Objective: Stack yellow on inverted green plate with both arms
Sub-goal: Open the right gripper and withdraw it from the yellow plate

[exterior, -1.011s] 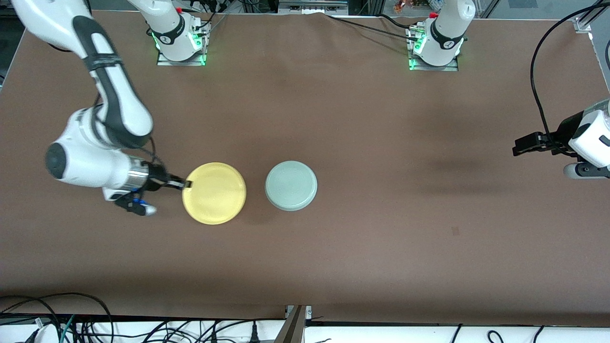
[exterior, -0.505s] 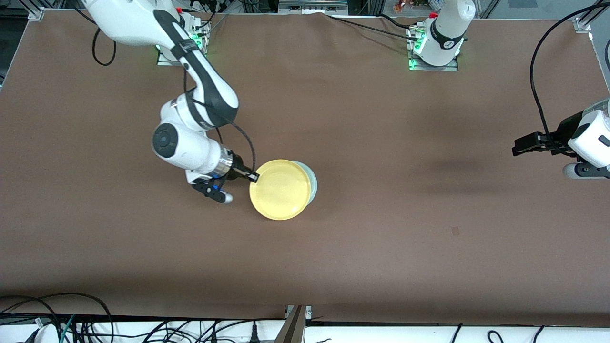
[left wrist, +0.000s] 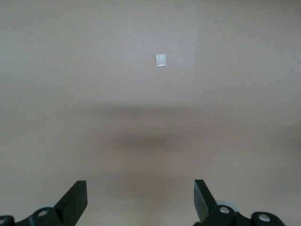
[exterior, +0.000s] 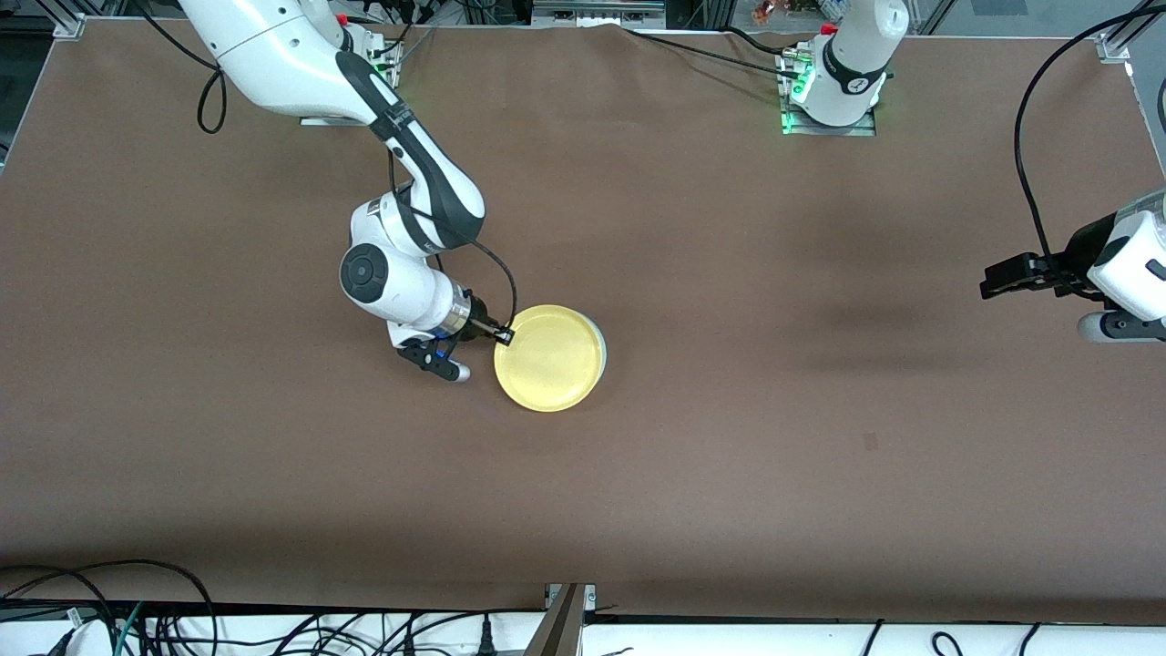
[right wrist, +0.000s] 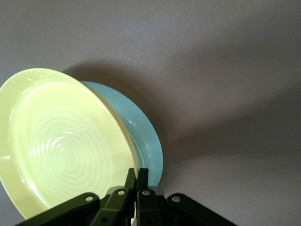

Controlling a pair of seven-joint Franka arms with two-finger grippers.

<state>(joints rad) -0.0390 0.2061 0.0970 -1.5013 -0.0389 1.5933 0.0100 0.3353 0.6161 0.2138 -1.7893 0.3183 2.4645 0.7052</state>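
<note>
The yellow plate [exterior: 550, 357] sits over the inverted pale green plate [exterior: 598, 339], of which only a thin sliver of rim shows in the front view. My right gripper [exterior: 503, 335] is shut on the yellow plate's rim at the edge toward the right arm's end of the table. In the right wrist view the gripper [right wrist: 137, 175] pinches the yellow plate [right wrist: 61, 141], with the green plate [right wrist: 143, 136] right under it. My left gripper [exterior: 993, 278] waits open and empty at the left arm's end of the table; its fingertips [left wrist: 77, 195] show only bare table.
The brown table [exterior: 774, 456] carries a small pale mark [exterior: 870, 442], also seen in the left wrist view [left wrist: 161, 60]. Cables hang along the table's front edge [exterior: 137, 601].
My right arm has carried the yellow plate from beside the green plate across toward the middle, so it now covers the green plate almost fully. The left arm has not moved.
</note>
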